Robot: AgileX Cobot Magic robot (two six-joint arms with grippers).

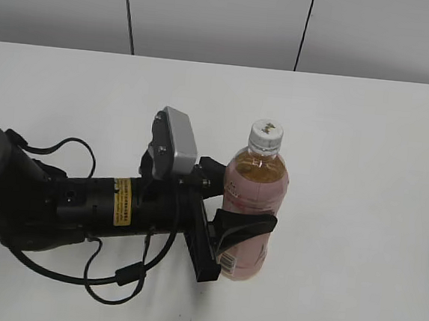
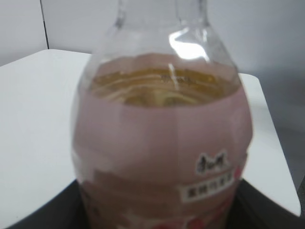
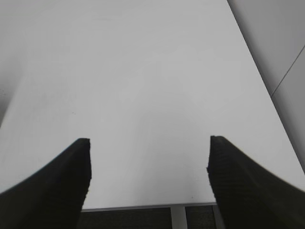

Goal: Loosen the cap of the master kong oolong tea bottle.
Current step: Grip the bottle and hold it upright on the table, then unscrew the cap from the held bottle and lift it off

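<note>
The master kong oolong tea bottle (image 1: 253,186) stands upright on the white table, amber tea inside and a pale pink label round it. Its white cap (image 1: 266,136) sits on top, with a small dark mark. My left gripper (image 1: 240,224) is shut on the bottle's lower body, one black finger wrapping its front. In the left wrist view the bottle (image 2: 162,143) fills the frame between the dark fingers; the cap is cut off at the top. My right gripper (image 3: 148,143) is open and empty over bare table, out of the exterior view.
The white table (image 1: 366,144) runs back to a grey panelled wall. The left arm with its cables lies across the front left of the table. In the right wrist view the table's edge (image 3: 143,207) shows below the fingers.
</note>
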